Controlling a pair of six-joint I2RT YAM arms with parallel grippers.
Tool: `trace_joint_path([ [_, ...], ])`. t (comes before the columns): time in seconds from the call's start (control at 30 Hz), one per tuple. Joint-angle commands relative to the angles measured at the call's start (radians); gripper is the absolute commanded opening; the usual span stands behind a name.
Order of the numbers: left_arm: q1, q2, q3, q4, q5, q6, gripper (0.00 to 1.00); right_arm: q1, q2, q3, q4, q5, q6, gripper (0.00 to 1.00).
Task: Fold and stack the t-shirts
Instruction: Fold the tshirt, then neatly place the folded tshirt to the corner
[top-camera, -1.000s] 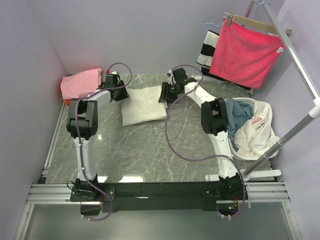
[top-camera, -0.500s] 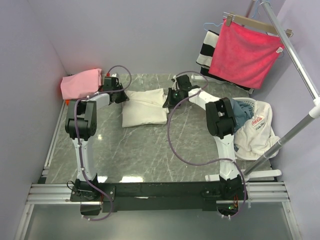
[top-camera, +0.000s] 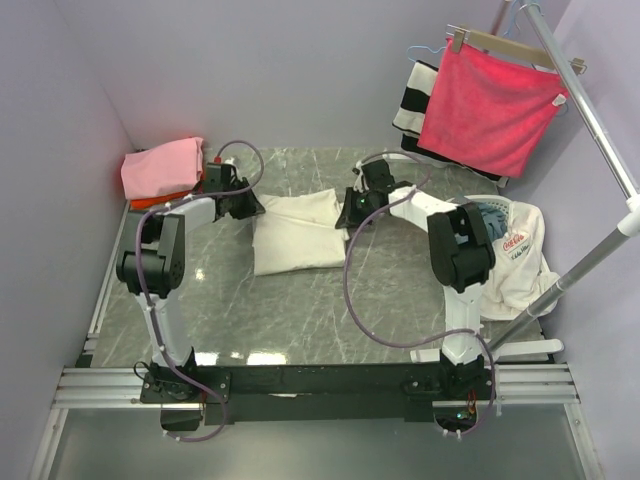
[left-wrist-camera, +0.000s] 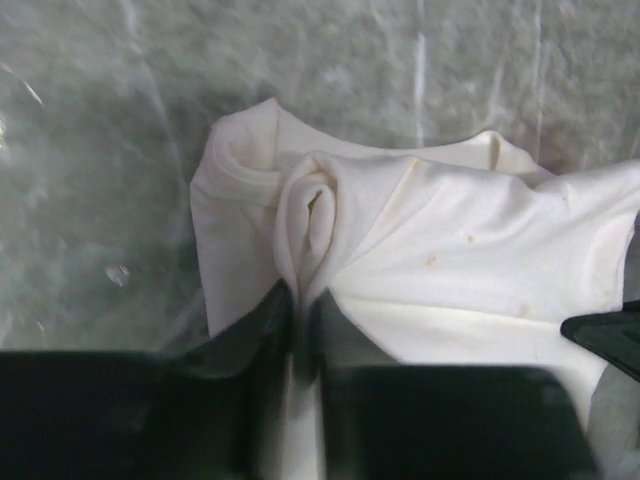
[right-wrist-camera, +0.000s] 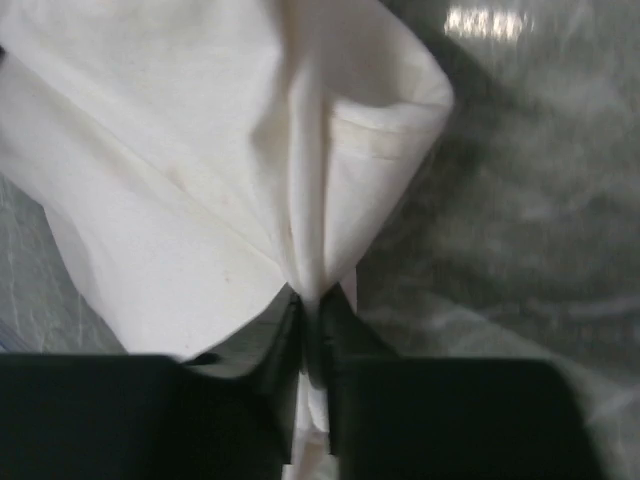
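The cream t-shirt (top-camera: 297, 232) lies partly folded at mid table. My left gripper (top-camera: 250, 205) is shut on its far left corner, and a pinch of cream cloth (left-wrist-camera: 310, 215) bunches between the black fingers (left-wrist-camera: 262, 318). At the shirt's far right corner my right gripper (top-camera: 348, 214) is shut too, with a ridge of cream fabric (right-wrist-camera: 305, 200) squeezed between its fingers (right-wrist-camera: 352, 325). A pink folded t-shirt (top-camera: 160, 166) rests at the back left on top of an orange-red one (top-camera: 160, 199), of which only an edge shows.
A white basket (top-camera: 530, 215) heaped with clothes stands at the right table edge. Behind it a bright red cloth (top-camera: 490, 105) hangs from a wooden hanger on a metal rack (top-camera: 590, 110), beside a black-and-white striped cloth (top-camera: 418, 100). Purple walls close the left and back.
Both grippers have closed on the far corners of the cream shirt and drawn toward the near side. The shirt has shifted slightly right and nearer.
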Motion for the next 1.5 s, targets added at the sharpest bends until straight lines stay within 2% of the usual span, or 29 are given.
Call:
trace_joint_path([
  [0.0, -0.014, -0.150, -0.066, 0.015, -0.064, -0.025, 0.41, -0.020, -0.170, -0.103, -0.080, 0.061, -0.048, 0.34],
  [0.07, -0.015, -0.205, -0.095, 0.026, -0.078, -0.026, 0.51, -0.019, -0.218, -0.146, -0.060, 0.096, -0.048, 0.48],
  [0.1, -0.015, -0.221, -0.113, 0.021, -0.093, -0.026, 0.70, -0.019, -0.259, -0.179, -0.055, 0.127, -0.048, 0.52],
  [0.17, -0.017, -0.262, -0.130, 0.014, -0.125, -0.019, 0.87, -0.020, -0.282, -0.192, -0.066, 0.158, -0.054, 0.57],
  [0.2, -0.017, -0.271, -0.144, 0.005, -0.134, -0.011, 0.99, -0.019, -0.292, -0.194, -0.066, 0.164, -0.062, 0.57],
  [0.43, -0.020, -0.321, -0.279, 0.021, -0.128, -0.007, 1.00, -0.020, -0.252, -0.171, -0.055, 0.141, -0.062, 0.61],
  [0.67, -0.032, -0.278, -0.371, 0.093, -0.078, -0.026, 0.99, -0.022, -0.137, -0.065, -0.060, 0.094, -0.063, 0.62],
  [0.77, -0.034, -0.255, -0.380, 0.113, -0.050, -0.023, 0.99, -0.022, -0.100, -0.025, -0.066, 0.075, -0.062, 0.63],
  [1.13, -0.043, -0.192, -0.412, 0.299, 0.241, -0.049, 1.00, -0.020, -0.003, 0.049, -0.107, -0.015, -0.080, 0.64],
  [1.27, -0.081, -0.140, -0.390, 0.267, 0.295, -0.039, 0.99, -0.019, 0.014, 0.050, -0.106, -0.023, -0.079, 0.65],
  [1.43, -0.135, -0.048, -0.357, 0.310, 0.323, -0.082, 0.99, -0.013, 0.037, 0.078, -0.121, -0.043, -0.085, 0.65],
  [1.47, -0.140, -0.032, -0.339, 0.331, 0.342, -0.101, 0.95, -0.008, 0.043, 0.078, -0.121, -0.051, -0.085, 0.65],
])
